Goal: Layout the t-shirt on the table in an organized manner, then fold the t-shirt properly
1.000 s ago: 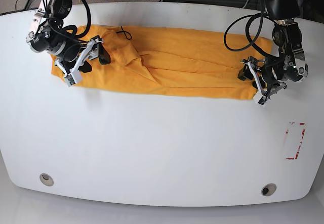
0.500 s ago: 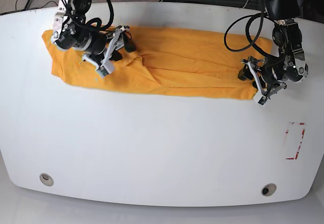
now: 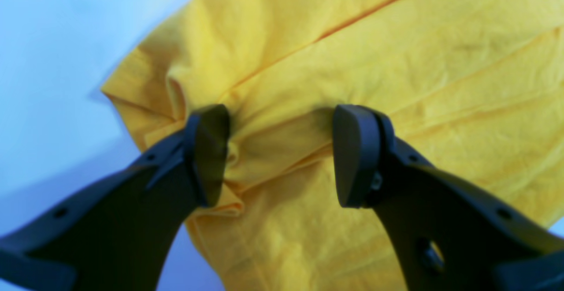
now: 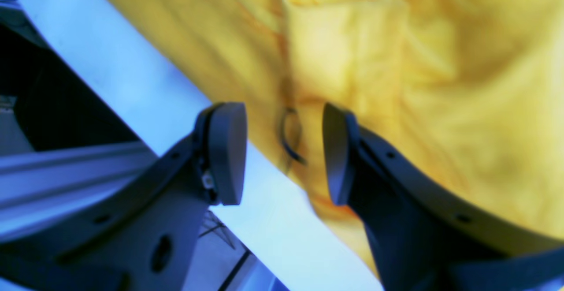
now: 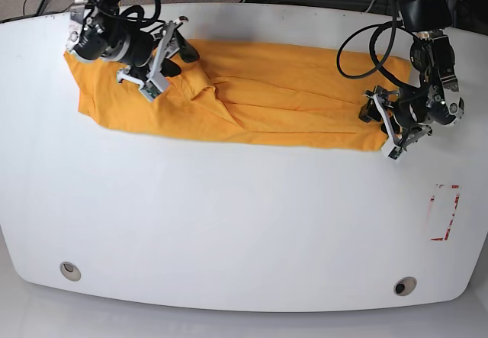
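Note:
The orange-yellow t-shirt (image 5: 282,94) lies in a wide, creased band across the back of the white table (image 5: 244,216). My right gripper (image 5: 177,59) hovers open over the shirt's upper left part. In the right wrist view the right gripper (image 4: 282,150) straddles the shirt (image 4: 440,83) at its edge, over a small black mark (image 4: 288,136). My left gripper (image 5: 375,124) sits at the shirt's right end. In the left wrist view the left gripper (image 3: 280,154) is open, with its fingertips (image 3: 211,154) pressed into bunched shirt fabric (image 3: 396,39) near a corner.
A red-white tape rectangle (image 5: 444,212) is at the right. Two metal grommets (image 5: 70,270) (image 5: 405,285) sit near the front edge. Cables and dark frames stand behind the table's back edge (image 4: 145,101).
My right gripper has moved from the shirt's left end toward the back and right, uncovering that end. The left arm has hardly moved.

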Controlling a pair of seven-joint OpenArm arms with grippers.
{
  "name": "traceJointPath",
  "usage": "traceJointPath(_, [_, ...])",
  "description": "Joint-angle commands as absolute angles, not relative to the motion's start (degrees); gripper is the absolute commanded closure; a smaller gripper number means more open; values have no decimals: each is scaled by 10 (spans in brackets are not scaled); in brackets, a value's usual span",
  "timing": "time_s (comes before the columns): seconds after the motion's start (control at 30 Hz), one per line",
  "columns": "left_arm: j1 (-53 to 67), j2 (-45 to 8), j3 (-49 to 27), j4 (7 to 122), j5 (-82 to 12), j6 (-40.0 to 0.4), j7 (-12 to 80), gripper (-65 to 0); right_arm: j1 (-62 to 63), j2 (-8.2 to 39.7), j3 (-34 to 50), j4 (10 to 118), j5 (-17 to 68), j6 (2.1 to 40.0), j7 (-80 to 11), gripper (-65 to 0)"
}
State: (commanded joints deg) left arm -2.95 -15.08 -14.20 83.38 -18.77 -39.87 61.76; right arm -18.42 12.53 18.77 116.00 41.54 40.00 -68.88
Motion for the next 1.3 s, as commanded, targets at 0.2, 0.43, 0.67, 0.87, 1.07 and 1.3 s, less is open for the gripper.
traceJointPath(0.2, [-29, -151, -142, 833, -188, -399, 618, -351, -124, 108, 203, 1118, 385, 400, -686, -270])
traceJointPath(0.43, [-29, -151, -142, 833, -188, -399, 618, -351, -77, 78, 139, 1043, 322, 400, -684, -270])
traceJointPath(0.67, [-29, -151, -142, 833, -188, -399, 618, -351, -79, 52, 80, 1029, 288, 400, -684, -268])
traceJointPath(0.87, [-29, -152, -142, 833, -188, -399, 618, -351, -107, 53, 33, 1063, 285, 400, -684, -268])
traceJointPath(1.07, [-29, -152, -142, 833, -188, -399, 618, -351, -141, 87, 29, 1150, 289, 400, -689, -268])
traceJointPath(1.3, [-36, -152, -142, 833, -188, -399, 618, -351, -160, 136, 57, 1163, 294, 400, -688, -263])
